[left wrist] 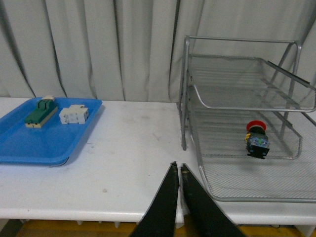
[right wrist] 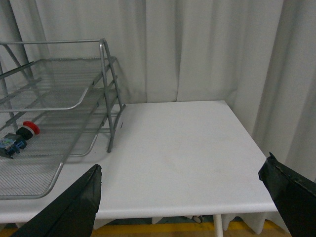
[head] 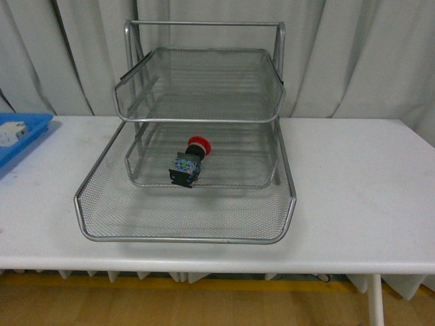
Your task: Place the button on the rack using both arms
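**Button lying in the rack, both grippers standing off empty**

The button [head: 190, 161] is lying on its side on what looks like the middle tier of the rack [head: 204, 121], close to that tier's front lip. Its red cap is pointing toward 1 o'clock in the front view and its dark body toward 7 o'clock. It is resting on the mesh with nothing touching it, so the placing looks done. The lip is likely keeping it from rolling forward.

The left gripper [left wrist: 178, 166] is hovering over the table [left wrist: 133, 163] with its fingers pressed together and nothing between them. From it, the button is sitting at about 2 o'clock, well apart. The right gripper [right wrist: 182, 165] is hanging with its fingers spread wide, also empty. From it, the rack is sitting at about 10 o'clock.

The blue tray [left wrist: 81, 143] is lying at 9 o'clock from the rack, carrying a green-and-cream block [left wrist: 41, 112] and a white block [left wrist: 74, 114] side by side. Neither arm is showing in the front view, so both seem to be standing clear of the rack.
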`<action>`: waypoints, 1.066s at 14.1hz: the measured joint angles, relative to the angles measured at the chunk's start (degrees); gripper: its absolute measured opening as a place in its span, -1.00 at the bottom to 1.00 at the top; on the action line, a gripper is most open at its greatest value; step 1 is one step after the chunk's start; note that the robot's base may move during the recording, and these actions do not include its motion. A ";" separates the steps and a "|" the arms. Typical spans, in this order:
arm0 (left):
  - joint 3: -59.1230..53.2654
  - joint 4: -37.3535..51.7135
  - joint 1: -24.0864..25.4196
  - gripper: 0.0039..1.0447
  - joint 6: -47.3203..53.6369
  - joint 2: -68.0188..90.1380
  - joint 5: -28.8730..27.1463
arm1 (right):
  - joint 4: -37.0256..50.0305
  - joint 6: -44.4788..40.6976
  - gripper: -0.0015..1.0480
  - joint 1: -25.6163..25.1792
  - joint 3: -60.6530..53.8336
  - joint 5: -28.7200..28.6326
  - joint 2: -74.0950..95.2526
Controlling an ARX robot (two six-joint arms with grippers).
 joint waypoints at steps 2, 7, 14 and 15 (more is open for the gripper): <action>0.00 0.04 0.00 -0.37 0.00 0.00 0.00 | 0.00 0.00 0.87 0.00 0.00 0.00 0.00; 0.00 0.07 0.00 0.88 0.17 0.00 0.02 | 38.16 10.47 0.87 2.34 15.50 -0.72 49.35; 0.00 0.04 0.00 0.88 0.17 0.00 0.00 | 9.77 15.15 0.02 24.46 53.70 -1.81 94.29; 0.00 0.07 0.00 0.88 0.17 0.00 0.00 | 6.56 15.21 -0.26 26.80 54.71 -1.77 96.78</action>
